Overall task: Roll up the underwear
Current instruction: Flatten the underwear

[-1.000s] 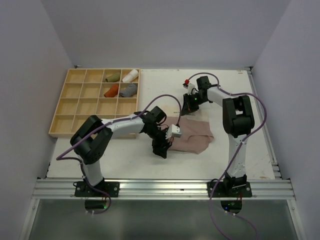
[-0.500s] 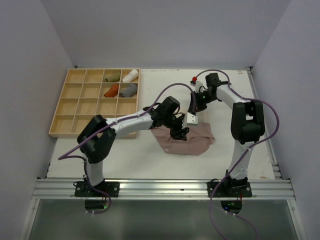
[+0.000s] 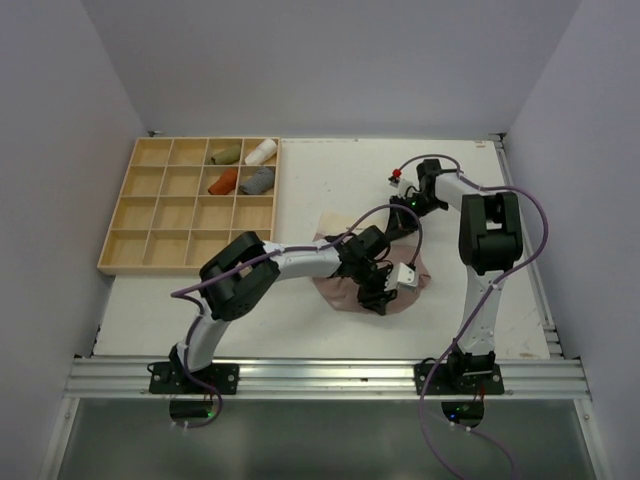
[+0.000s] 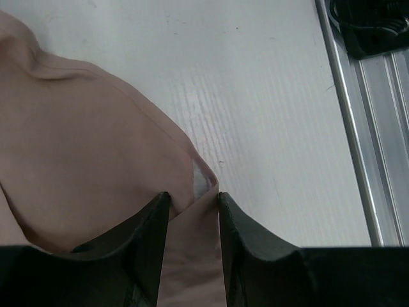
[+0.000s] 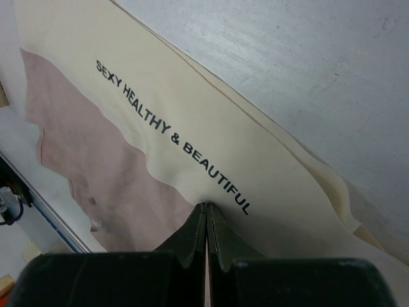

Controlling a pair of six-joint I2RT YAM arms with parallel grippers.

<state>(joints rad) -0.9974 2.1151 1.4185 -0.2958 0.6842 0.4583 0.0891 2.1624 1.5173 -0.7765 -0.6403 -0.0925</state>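
Note:
The pale beige-pink underwear [image 3: 338, 290] lies mostly spread out on the white table right of centre. My left gripper [image 3: 378, 298] reaches across it to its near right part. In the left wrist view its jaws [image 4: 190, 197] stand narrow, with a raised fold of the pink cloth [image 4: 83, 166] filling the gap between them. My right gripper [image 3: 404, 213] is at the garment's far right edge. In the right wrist view it [image 5: 206, 206] is shut on the cream waistband [image 5: 192, 109] just below its printed lettering, pink fabric [image 5: 83, 147] to the left.
A wooden compartment tray [image 3: 150, 215] sits at the far left, holding several rolled cloths, one of them rust-orange [image 3: 222, 182]. A metal rail [image 3: 320, 378] runs along the near table edge. The left arm's cable loops over the garment.
My left gripper has swung from the garment's left end across to its near right part, and its jaws have narrowed onto a fold. The right gripper has shifted right. The cloth is spread a little wider.

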